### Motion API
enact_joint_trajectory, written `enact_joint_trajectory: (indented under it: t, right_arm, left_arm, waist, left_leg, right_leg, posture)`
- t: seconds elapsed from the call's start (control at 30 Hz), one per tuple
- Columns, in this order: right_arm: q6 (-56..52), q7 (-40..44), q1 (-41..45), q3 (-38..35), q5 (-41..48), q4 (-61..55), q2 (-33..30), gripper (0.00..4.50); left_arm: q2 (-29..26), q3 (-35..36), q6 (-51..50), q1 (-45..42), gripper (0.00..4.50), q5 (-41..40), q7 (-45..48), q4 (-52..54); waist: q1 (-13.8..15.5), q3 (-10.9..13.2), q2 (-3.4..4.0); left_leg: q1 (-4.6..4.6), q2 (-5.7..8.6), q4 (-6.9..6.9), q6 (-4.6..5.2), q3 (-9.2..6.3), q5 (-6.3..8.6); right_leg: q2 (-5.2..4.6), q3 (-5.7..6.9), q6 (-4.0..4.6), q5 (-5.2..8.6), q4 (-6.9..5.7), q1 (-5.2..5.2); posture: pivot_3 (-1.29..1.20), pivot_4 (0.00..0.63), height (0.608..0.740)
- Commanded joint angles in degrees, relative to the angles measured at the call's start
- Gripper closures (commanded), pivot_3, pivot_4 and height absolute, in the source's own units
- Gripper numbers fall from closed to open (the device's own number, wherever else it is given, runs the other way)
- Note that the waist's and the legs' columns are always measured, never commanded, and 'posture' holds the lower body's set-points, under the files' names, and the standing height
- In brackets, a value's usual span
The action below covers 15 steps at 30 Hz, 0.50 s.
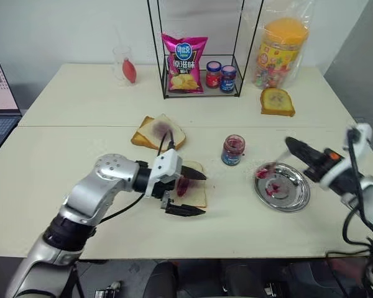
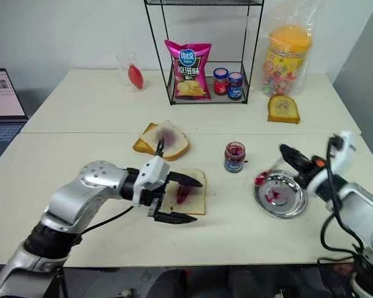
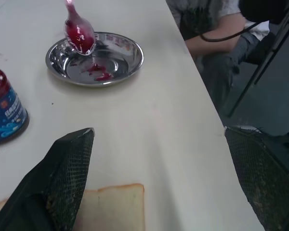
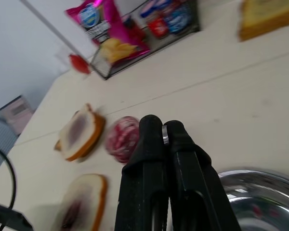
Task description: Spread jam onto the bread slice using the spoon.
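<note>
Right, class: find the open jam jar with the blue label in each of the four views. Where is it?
Left eye view: jam jar mid-table, between the bread slice and the metal dish.
Right eye view: same place.
Left wrist view: cut by the frame edge, near the dish.
Right wrist view: blurred, beside the stacked slices.
Shared landmark: the metal dish.

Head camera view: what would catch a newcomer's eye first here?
The left gripper stands wide open around the bread slice with its purple jam smear, near the table's front middle. To the right, the right gripper is shut on the spoon, whose red-smeared bowl hangs over the metal dish. The open jam jar stands between them.
</note>
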<state>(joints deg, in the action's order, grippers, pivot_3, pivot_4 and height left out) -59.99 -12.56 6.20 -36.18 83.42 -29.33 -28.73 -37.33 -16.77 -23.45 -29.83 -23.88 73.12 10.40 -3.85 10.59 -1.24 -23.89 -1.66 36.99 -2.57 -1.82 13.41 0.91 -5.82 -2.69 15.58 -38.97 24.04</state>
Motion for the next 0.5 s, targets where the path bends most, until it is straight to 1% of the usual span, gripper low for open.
enact_joint_trajectory:
  t: [0.03,0.1,0.17,0.23,0.47,0.5]
  right_arm:
    - [7.14,1.67,-5.53,-2.49,-4.15,-0.26,1.93,4.47]
    - [9.17,2.93,-6.98,-1.21,-6.23,0.21,2.29,4.47]
    - [12.02,5.16,-7.68,0.68,-9.93,3.52,4.23,4.47]
    - [14.19,6.30,-7.51,1.47,-11.28,5.96,5.99,4.47]
    - [17.91,9.64,-6.00,3.37,-12.81,11.06,8.30,4.47]
    - [18.42,10.53,-5.97,4.17,-14.30,12.37,8.37,4.47]
  left_arm:
    - [3.78,-2.15,4.95,-2.11,0.00,4.43,-1.89,-2.99]
    - [5.07,-2.28,6.69,-2.03,0.00,5.83,-2.43,-4.26]
    - [7.23,-2.72,7.11,-1.99,0.00,6.48,-3.59,-5.32]
    - [8.45,-2.61,6.85,-1.97,0.00,6.75,-4.39,-5.47]
    - [9.16,-2.03,5.82,-1.05,0.00,6.92,-5.97,-3.91]
    - [9.13,-1.89,5.71,-0.77,0.00,6.98,-6.43,-3.60]
  waist:
    - [0.21,-0.01,-0.01]
    - [-0.05,-0.02,0.03]
    - [-0.32,-0.03,0.05]
    - [-0.35,-0.03,0.05]
    - [-0.31,-0.08,0.12]
    - [-0.29,-0.08,0.12]
  left_leg:
    - [0.04,0.00,0.03,0.01,-0.03,0.00]
    - [0.08,0.01,0.04,0.03,0.02,-0.02]
    - [0.13,0.00,0.05,0.08,0.14,-0.05]
    - [0.14,0.01,0.06,0.15,0.13,-0.09]
    - [0.11,0.01,0.03,0.19,0.11,-0.11]
    - [0.11,0.01,0.04,0.19,0.11,-0.11]
  right_leg:
    - [0.01,0.03,0.00,0.00,0.00,-0.05]
    - [0.01,-0.04,-0.03,-0.02,-0.02,-0.07]
    - [0.01,-0.16,-0.06,-0.06,-0.06,-0.05]
    - [0.01,-0.15,-0.08,-0.11,-0.05,-0.07]
    - [0.01,-0.12,-0.07,-0.11,-0.03,-0.07]
    - [0.01,-0.12,-0.07,-0.11,-0.03,-0.07]
  posture:
    - [0.00,0.150,0.740]
    - [0.00,0.150,0.740]
    - [0.00,0.150,0.740]
    - [0.00,0.150,0.740]
    - [0.00,0.150,0.740]
    - [0.00,0.150,0.740]
